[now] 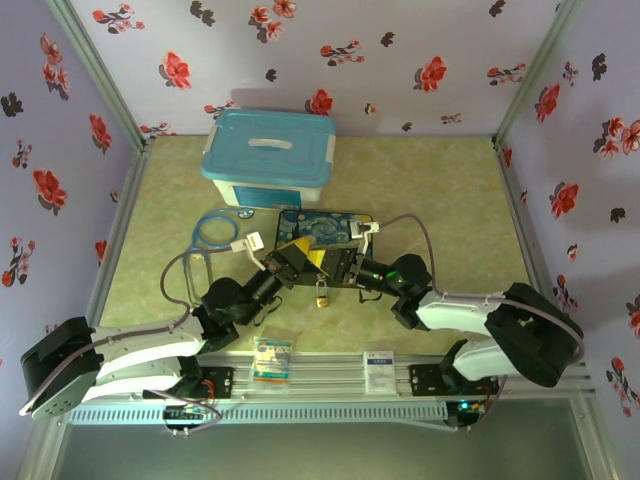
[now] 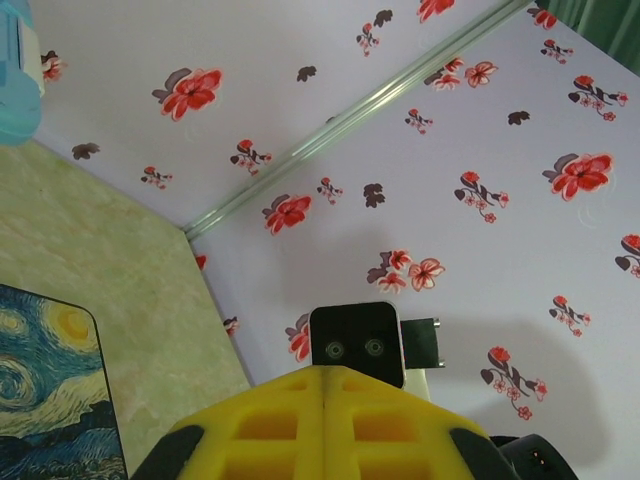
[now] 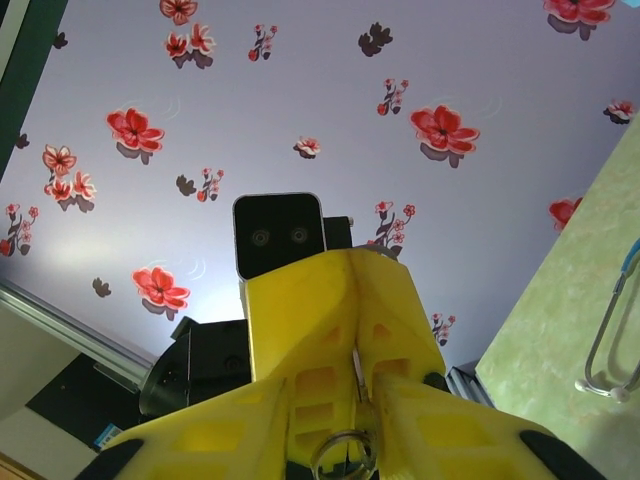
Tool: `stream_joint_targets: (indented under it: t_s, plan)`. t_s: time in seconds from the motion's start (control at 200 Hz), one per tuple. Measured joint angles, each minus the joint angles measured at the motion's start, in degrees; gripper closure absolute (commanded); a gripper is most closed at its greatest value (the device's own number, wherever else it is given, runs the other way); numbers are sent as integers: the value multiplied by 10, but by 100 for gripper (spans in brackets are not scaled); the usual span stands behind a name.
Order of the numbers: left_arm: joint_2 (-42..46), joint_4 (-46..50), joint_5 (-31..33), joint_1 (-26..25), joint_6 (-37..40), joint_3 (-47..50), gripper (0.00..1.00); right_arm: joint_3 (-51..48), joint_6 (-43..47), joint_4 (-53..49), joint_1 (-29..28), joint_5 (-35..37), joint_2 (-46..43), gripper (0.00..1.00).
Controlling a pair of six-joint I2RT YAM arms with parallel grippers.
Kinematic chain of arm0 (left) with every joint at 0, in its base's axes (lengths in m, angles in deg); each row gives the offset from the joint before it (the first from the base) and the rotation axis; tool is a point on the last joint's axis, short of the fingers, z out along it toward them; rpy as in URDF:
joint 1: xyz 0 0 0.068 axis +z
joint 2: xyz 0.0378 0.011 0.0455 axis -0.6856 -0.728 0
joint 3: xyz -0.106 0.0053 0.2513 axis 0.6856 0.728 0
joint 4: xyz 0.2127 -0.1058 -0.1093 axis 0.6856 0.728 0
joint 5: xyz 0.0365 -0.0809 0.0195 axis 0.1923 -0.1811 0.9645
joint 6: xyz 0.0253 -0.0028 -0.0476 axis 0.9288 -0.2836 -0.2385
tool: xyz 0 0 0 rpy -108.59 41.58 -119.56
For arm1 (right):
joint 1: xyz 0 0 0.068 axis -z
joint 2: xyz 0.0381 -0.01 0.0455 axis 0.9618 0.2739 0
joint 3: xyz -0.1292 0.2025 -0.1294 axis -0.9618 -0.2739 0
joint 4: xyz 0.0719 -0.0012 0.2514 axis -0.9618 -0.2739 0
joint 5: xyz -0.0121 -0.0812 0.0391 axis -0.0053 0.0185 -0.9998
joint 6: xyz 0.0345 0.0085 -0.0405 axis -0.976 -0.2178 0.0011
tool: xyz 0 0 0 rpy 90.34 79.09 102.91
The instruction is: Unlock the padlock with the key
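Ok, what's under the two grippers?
The near edge of the box lies under the left gripper and right gripper; the padlock shows just on its near side. Any key is covered by them.

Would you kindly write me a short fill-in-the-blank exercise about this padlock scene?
1. The storage box behind the painted box has a ____ lid.
2. The left gripper is ____, its yellow fingers meeting with no gap.
3. In the top view, the padlock is ____ to the arm bases than the painted box is.
4. The flowers printed on the walls are mostly ____.

Missing words: blue; shut; nearer; red.
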Motion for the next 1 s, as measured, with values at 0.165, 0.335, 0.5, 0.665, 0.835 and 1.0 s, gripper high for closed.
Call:
stream_joint_targets:
  t_s: [0.165, 0.335, 0.5, 0.665, 0.835, 1.0]
  plan:
    - [0, -11, 0, 0, 0, 0, 100, 0, 5, -1, -3, 0, 0, 85]
    - [0, -22, 0, 0, 0, 3, 100, -4, 11, -2, -4, 4, 0, 97]
    - [-1, -22, -1, 0, 0, 9, 99, -17, 19, -4, -5, 12, -7, 100]
    - [13, 19, 13, 1, 3, 11, 19, -43, 19, -4, 0, 21, -23, 100]
    - [80, 231, 52, 1, 11, -37, 0, -59, 40, -92, 20, 25, -43, 100]
    - [99, 403, 78, 2, 12, -113, 1, -51, 122, -327, 17, 55, -92, 100]
